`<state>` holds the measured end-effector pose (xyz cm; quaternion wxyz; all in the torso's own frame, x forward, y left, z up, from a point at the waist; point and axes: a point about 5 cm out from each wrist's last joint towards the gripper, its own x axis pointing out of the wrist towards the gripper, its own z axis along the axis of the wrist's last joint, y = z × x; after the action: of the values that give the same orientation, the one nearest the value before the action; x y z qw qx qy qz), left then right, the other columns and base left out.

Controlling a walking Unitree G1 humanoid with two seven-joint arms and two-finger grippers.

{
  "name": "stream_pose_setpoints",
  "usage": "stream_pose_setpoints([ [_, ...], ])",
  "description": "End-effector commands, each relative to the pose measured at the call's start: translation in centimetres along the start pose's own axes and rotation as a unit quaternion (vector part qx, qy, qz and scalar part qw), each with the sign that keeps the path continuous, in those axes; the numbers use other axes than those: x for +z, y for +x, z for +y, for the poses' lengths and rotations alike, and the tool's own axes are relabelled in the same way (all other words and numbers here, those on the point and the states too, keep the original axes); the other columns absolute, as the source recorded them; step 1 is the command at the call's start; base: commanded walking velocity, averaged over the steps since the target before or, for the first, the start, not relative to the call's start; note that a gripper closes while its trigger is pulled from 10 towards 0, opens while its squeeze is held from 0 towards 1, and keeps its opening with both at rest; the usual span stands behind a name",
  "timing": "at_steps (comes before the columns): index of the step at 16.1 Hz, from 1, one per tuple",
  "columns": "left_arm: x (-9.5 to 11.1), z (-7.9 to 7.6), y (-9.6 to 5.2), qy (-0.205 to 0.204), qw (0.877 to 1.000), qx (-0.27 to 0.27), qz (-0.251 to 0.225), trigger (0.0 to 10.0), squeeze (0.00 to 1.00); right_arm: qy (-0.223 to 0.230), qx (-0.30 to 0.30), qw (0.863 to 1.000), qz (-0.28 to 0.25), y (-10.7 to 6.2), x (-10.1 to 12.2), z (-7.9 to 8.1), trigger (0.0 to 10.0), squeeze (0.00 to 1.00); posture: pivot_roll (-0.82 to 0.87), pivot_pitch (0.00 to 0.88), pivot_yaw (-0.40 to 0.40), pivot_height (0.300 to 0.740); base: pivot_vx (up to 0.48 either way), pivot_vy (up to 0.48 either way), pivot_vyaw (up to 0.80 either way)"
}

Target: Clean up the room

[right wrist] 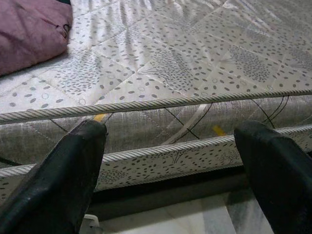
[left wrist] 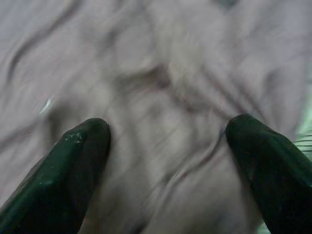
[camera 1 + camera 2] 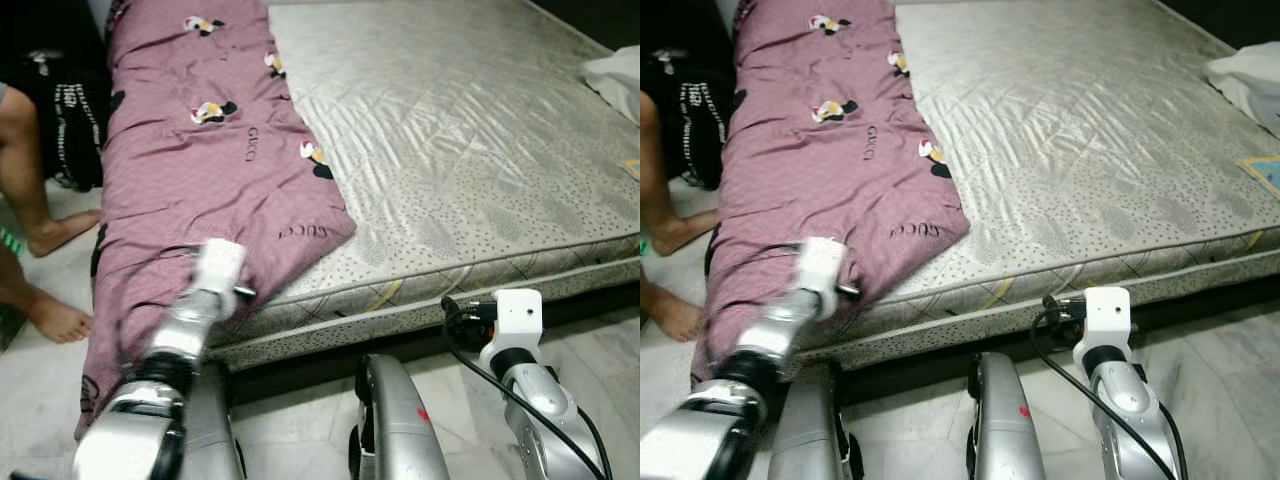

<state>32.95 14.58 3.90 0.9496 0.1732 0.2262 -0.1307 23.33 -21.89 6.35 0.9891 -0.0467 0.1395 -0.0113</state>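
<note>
Though blurred, the left gripper (image 2: 165, 141) gapes over the purple blanket (image 3: 200, 170).

A blanket (image 3: 200, 170) lies along the left edge of the mattress (image 3: 470, 150), a cloth (image 3: 615, 80) at its right edge, a person (image 3: 40, 180) on the floor (image 3: 600, 340) left of it.

Bare quilted mattress (image 3: 480, 150) with a dotted pattern and corded edging, lying low on a pale marble-tiled floor (image 3: 600, 340). A dark gap runs beneath its near edge. Light falls unevenly across the surface.
</note>
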Motion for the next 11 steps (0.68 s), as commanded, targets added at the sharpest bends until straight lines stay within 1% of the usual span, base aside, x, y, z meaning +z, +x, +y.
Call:
stream_pose_setpoints([
  [1,1.0,-1.8,0.3,0.057,0.997,-0.041,-0.025,10.0,0.00,-0.004,-0.005,1.000,-0.008,0.2,0.6,-0.3,10.0,0.00,-0.15,0.089,-0.036,0.551,0.000,0.000,0.00],
  [2,0.7,-3.4,0.3,0.084,0.993,-0.076,-0.027,10.0,0.00,-0.006,-0.005,1.000,-0.008,0.3,0.7,-0.2,10.0,0.00,-0.15,0.087,-0.038,0.551,0.000,0.000,0.00],
  [3,-0.2,-5.7,0.0,0.123,0.983,-0.132,-0.024,10.0,0.00,-0.008,-0.002,1.000,-0.011,0.5,1.0,0.0,10.0,0.00,-0.15,0.087,-0.043,0.551,0.000,0.000,0.00],
  [4,-0.8,-7.0,-0.3,0.149,0.974,-0.169,-0.022,10.0,0.00,-0.011,0.000,1.000,-0.013,0.7,1.1,0.0,10.0,0.00,-0.15,0.087,-0.043,0.551,0.000,0.000,0.00],
  [5,-0.9,-7.7,-0.6,0.198,0.962,-0.187,-0.033,10.0,0.00,-0.012,0.000,1.000,-0.013,0.8,1.2,0.0,10.0,0.00,-0.15,0.087,-0.048,0.551,0.000,0.000,0.00],
  [6,-0.8,-8.0,-0.6,0.212,0.955,-0.203,-0.039,10.0,0.00,-0.014,-0.001,1.000,-0.013,0.9,1.2,-0.1,10.0,0.00,-0.15,0.084,-0.050,0.551,0.000,0.000,0.00],
  [7,-0.5,-8.2,-0.6,0.206,0.954,-0.211,-0.048,10.0,0.00,-0.015,-0.001,1.000,-0.013,1.1,1.3,-0.1,10.0,0.00,-0.15,0.084,-0.050,0.551,0.000,0.000,0.00],
  [8,0.3,-7.9,-0.5,0.196,0.960,-0.186,-0.069,10.0,0.00,-0.016,-0.001,1.000,-0.014,1.2,1.4,-0.1,10.0,0.00,-0.15,0.080,-0.048,0.551,0.000,0.000,0.00],
  [9,1.2,-7.1,-0.4,0.174,0.968,-0.154,-0.092,10.0,0.00,-0.016,-0.001,1.000,-0.016,1.3,1.5,0.0,10.0,0.00,-0.14,0.077,-0.046,0.551,0.000,0.000,0.00],
  [10,2.6,-6.0,-0.4,0.146,0.974,-0.109,-0.133,10.0,0.00,-0.016,-0.002,1.000,-0.019,1.4,1.6,0.0,10.0,0.00,-0.14,0.077,-0.046,0.551,0.000,0.000,0.00],
  [11,3.3,-5.3,-0.5,0.134,0.975,-0.085,-0.156,10.0,0.00,-0.016,-0.002,1.000,-0.020,1.4,1.6,0.0,10.0,0.00,-0.14,0.076,-0.044,0.551,0.000,0.000,0.00],
])
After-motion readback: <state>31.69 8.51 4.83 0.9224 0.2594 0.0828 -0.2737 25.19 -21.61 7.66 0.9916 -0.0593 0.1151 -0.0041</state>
